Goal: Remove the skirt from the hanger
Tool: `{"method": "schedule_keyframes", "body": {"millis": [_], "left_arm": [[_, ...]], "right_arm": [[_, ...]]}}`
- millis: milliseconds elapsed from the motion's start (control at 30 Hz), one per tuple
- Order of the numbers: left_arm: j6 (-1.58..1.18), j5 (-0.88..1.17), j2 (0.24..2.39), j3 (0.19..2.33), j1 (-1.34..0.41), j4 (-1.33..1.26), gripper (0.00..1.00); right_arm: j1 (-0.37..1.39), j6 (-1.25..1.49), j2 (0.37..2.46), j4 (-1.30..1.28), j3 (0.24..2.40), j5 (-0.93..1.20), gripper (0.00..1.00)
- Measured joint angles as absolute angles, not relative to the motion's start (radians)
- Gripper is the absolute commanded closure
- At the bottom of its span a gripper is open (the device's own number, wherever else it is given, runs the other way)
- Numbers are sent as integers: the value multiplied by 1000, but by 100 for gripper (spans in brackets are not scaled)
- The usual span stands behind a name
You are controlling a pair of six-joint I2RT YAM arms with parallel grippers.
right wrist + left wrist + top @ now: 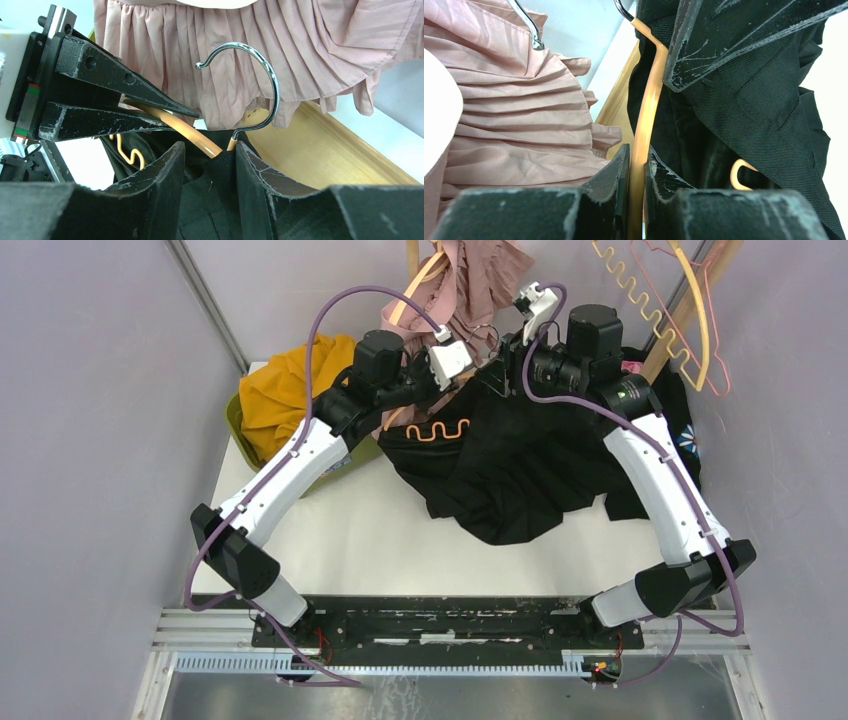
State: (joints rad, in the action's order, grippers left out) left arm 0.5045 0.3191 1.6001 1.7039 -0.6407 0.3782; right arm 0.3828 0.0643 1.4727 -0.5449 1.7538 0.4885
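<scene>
Heaped in an olive-green bin [234,418] at the far left of the white table [380,540]: a mustard-yellow garment [285,390]. Clenched on one arm of the orange hanger [647,100]: left gripper [638,156], a finger pressed to either side. Part open: right gripper [207,155], straddling the hanger neck under the chrome hook [274,87], with waistband cloth bunched between the fingers. Cannot tell whether pinching it. Hung on the hanger at its top, spilling over the table's middle and right: black skirt [520,470]. Just behind: pink pleated garment [300,50].

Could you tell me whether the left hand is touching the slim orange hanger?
Touching: left wrist view shows the left hand pinching the slim orange hanger.
</scene>
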Motion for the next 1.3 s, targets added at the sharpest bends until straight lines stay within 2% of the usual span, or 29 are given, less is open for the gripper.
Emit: {"method": "schedule_keyframes", "body": {"millis": [167, 267, 333, 400, 433, 667, 767, 900, 1100, 1133, 1167, 1267, 1300], "left_arm": [[499, 315, 1600, 1704, -641, 370, 97], [499, 314, 1600, 1704, -641, 365, 97], [499, 314, 1600, 1704, -641, 364, 97], [499, 315, 1600, 1702, -641, 364, 97], [499, 313, 1602, 1702, -642, 364, 97], [498, 315, 1608, 1696, -649, 341, 97], [498, 311, 1608, 1695, -648, 338, 97], [498, 297, 1608, 1695, -648, 338, 97], [498, 279, 1608, 1694, -647, 335, 97], [498, 277, 1608, 1691, -647, 335, 97], [498, 273, 1608, 1687, -647, 335, 97], [500, 265, 1608, 1677, -645, 335, 97], [501, 262, 1608, 1675, -644, 336, 97]], "right_arm": [[386, 57, 1473, -534, 1754, 483, 53], [387, 40, 1473, -538, 1753, 475, 50], [393, 9, 1471, -548, 1752, 460, 45], [405, -31, 1464, -562, 1745, 438, 22], [413, -53, 1457, -574, 1740, 427, 18], [440, -157, 1412, -637, 1726, 326, 14], [442, -170, 1409, -645, 1721, 269, 22], [445, -189, 1409, -646, 1708, 125, 26], [445, -201, 1433, -643, 1704, -41, 42], [445, -202, 1437, -642, 1704, -51, 47], [445, -204, 1442, -641, 1704, -62, 57], [445, -222, 1451, -645, 1703, -77, 96], [445, -244, 1452, -655, 1703, -76, 99]]}}
